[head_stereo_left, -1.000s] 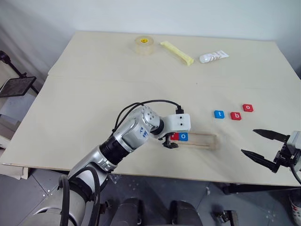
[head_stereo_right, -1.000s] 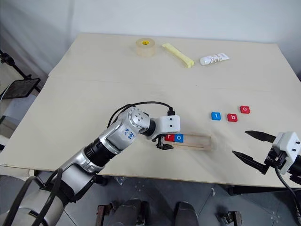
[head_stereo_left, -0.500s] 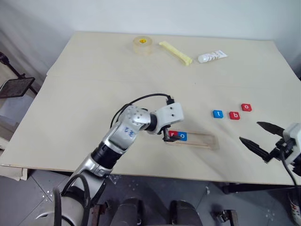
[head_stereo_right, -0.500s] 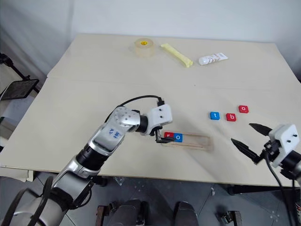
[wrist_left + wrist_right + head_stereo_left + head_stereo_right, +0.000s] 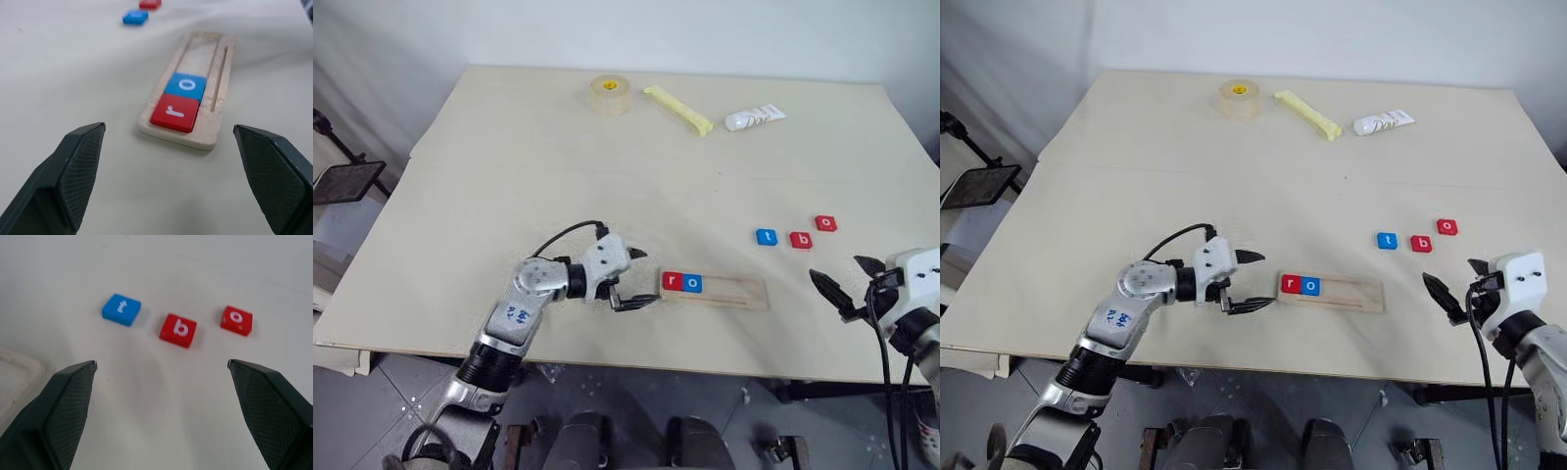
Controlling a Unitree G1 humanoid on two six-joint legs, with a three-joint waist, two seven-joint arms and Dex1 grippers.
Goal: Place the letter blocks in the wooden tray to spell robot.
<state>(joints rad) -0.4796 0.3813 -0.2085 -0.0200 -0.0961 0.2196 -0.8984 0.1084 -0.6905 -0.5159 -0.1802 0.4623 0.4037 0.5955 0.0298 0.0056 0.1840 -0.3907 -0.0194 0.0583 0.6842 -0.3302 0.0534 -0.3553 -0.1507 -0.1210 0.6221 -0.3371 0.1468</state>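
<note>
Both of my pincers stand released, holding nothing. My left pincer (image 5: 637,279) hangs low over the tabletop (image 5: 509,186), just beside the left end of the tray (image 5: 734,290) and apart from it, its 2 black fingers spread and aimed along the tray. My right pincer (image 5: 847,284) hovers near the front right edge of the tabletop, its fingers (image 5: 58,411) wide and pointing toward the 3 loose tiles.

In the tray's groove lie 2 tiles touching side by side at its left end: the red r (image 5: 673,282) at the very end and the blue o (image 5: 693,284) next to it. From my left wrist view, the rest of the groove beyond the blue o (image 5: 186,85) runs bare.

3 tiles lie flat on the tabletop beyond and to the right of the tray, in a loose row well apart from it: the blue t (image 5: 768,237), then the red b (image 5: 801,240), then the red o (image 5: 825,223), slightly farther back. They sit near each other without touching.

Along the far side of the tabletop lie a roll of tape (image 5: 609,93), a pale yellow stick (image 5: 679,109) and a white tube (image 5: 755,117).
</note>
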